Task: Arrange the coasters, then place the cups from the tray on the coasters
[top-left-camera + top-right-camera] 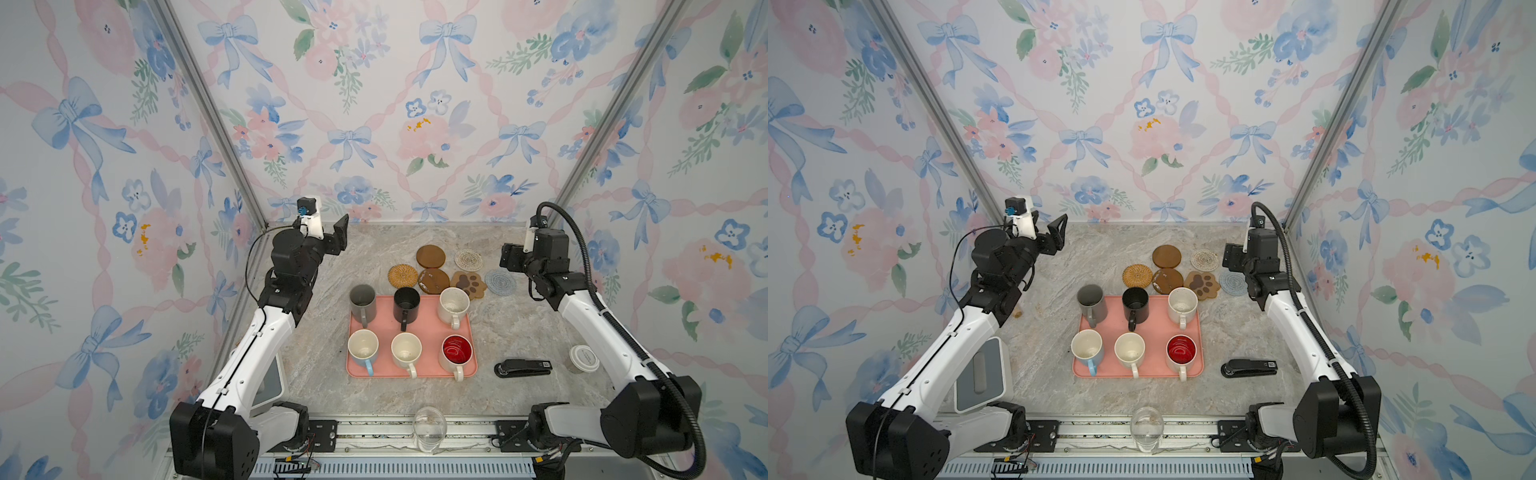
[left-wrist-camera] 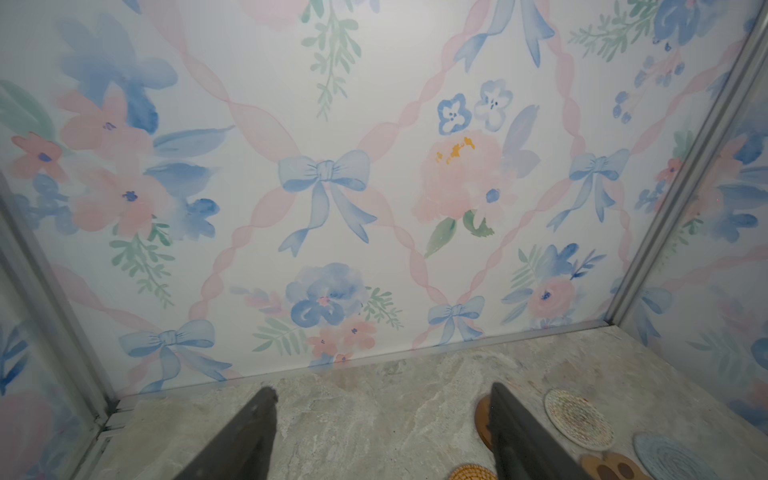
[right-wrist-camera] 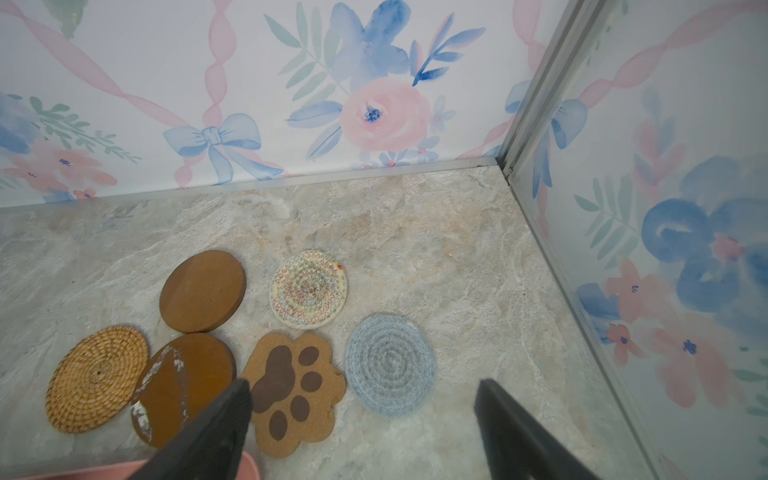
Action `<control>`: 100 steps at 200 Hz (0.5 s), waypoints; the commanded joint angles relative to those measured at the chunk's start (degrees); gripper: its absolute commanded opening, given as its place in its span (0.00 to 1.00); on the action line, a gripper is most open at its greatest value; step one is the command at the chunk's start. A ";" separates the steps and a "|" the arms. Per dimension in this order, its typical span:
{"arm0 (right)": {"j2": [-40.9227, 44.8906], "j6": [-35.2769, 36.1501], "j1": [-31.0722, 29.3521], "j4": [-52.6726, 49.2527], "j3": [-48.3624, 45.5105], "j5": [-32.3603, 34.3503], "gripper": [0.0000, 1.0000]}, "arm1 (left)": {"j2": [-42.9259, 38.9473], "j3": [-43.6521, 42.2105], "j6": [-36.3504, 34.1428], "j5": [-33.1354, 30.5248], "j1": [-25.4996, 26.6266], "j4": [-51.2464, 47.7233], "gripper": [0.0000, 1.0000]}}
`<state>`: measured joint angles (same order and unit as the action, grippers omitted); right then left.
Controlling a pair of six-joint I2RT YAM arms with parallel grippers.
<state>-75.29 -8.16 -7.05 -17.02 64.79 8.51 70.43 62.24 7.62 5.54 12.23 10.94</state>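
With left gripper [image 2: 382,390] and right gripper [image 3: 363,384] both spread empty, the crowded coasters [image 1: 432,280] at twelve o'clock of the tray [image 1: 428,328] could drag neighbours if pinched.

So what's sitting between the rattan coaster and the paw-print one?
The scuffed brown round coaster lies between the rattan coaster and paw-print coaster: clearest in the right wrist view, visible in both top views.

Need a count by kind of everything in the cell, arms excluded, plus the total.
Coasters: 6
Mugs: 6
Tray: 1
Stapler: 1
Clear glass: 1
White-lidded cup: 1
Grey device: 1
Total: 17
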 commanded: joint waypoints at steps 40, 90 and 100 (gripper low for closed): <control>-0.20 -4.53 -0.86 -10.22 1.64 -12.49 0.69 | 22.14 15.20 2.81 19.74 4.32 -18.24 0.49; -0.67 -5.29 -1.39 -11.49 0.75 -14.30 0.55 | 40.63 31.33 4.46 23.57 6.81 -25.04 0.00; -0.74 -5.17 -1.34 -11.97 0.53 -14.27 0.55 | 44.06 35.29 3.89 23.10 7.35 -27.82 0.00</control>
<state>-75.35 -12.93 -7.75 -26.39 65.04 -4.01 108.79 89.78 11.62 26.22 18.41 -9.91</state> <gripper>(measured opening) 0.549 0.047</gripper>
